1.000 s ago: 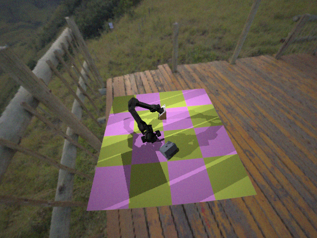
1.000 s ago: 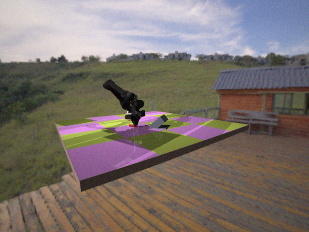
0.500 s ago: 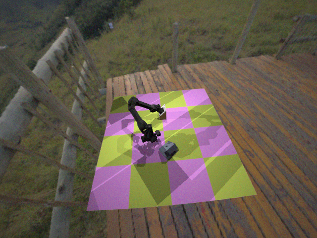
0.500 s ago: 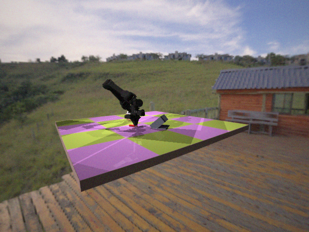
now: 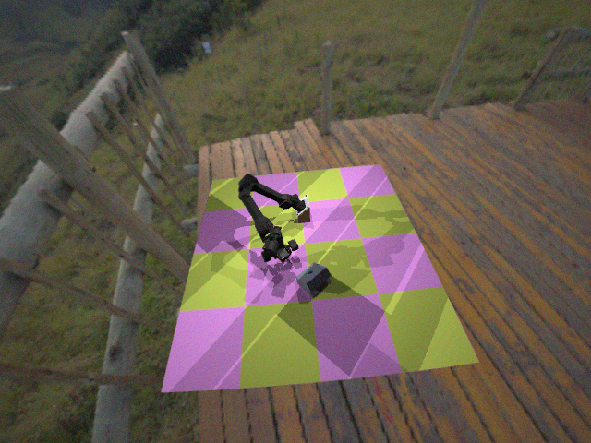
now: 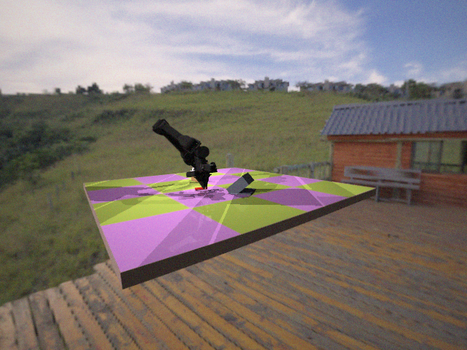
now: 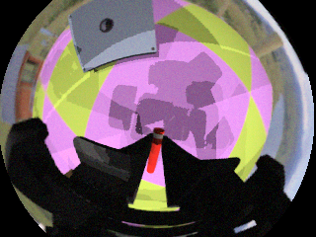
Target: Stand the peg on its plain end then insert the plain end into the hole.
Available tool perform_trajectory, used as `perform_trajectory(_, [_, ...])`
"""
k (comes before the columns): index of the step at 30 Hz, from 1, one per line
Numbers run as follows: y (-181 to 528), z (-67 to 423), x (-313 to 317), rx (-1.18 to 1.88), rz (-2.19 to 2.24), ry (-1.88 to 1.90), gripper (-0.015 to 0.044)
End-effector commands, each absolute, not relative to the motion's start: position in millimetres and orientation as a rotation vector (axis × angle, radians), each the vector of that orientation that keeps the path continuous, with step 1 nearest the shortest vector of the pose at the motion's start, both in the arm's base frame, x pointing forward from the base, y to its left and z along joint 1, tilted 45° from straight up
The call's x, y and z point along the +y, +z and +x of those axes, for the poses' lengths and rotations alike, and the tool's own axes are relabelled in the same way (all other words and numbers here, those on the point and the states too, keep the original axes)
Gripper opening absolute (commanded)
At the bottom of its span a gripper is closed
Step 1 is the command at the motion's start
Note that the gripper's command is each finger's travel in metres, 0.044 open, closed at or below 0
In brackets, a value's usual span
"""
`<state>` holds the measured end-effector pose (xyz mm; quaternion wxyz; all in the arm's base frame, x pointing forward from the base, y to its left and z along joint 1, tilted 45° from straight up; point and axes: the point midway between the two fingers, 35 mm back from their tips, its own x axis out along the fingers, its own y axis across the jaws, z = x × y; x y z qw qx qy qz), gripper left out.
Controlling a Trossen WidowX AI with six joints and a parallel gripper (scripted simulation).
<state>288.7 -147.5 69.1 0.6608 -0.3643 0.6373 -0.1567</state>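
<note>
A thin red peg (image 7: 154, 154) (image 6: 198, 187) lies low on the table between my fingers. My gripper (image 7: 156, 158) (image 6: 202, 185) (image 5: 280, 257) is shut on the peg, down at the table surface. The peg's far end shows dark in the wrist view; I cannot make out the white band. The grey sloped panel (image 7: 114, 26) (image 5: 314, 279) (image 6: 239, 184) stands ahead of the gripper, apart from it. Its single dark hole (image 7: 106, 24) shows in the panel's face in the wrist view.
The checkered pink and green table (image 5: 333, 343) (image 6: 169, 233) stands on a wooden deck. The arm's base with a small brown and white box (image 5: 303, 209) is at the table's back. A wooden fence (image 5: 95, 181) runs along the left.
</note>
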Motion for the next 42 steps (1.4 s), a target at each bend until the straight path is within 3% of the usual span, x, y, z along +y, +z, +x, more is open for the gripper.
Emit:
perform_trajectory(1, [70.0, 285.4, -145.4, 1.407, -0.828, -0.329, 0.0049])
perform_trajectory(42, [86.9, 265.7, -136.4, 1.076, -0.843, -0.168, 0.0049])
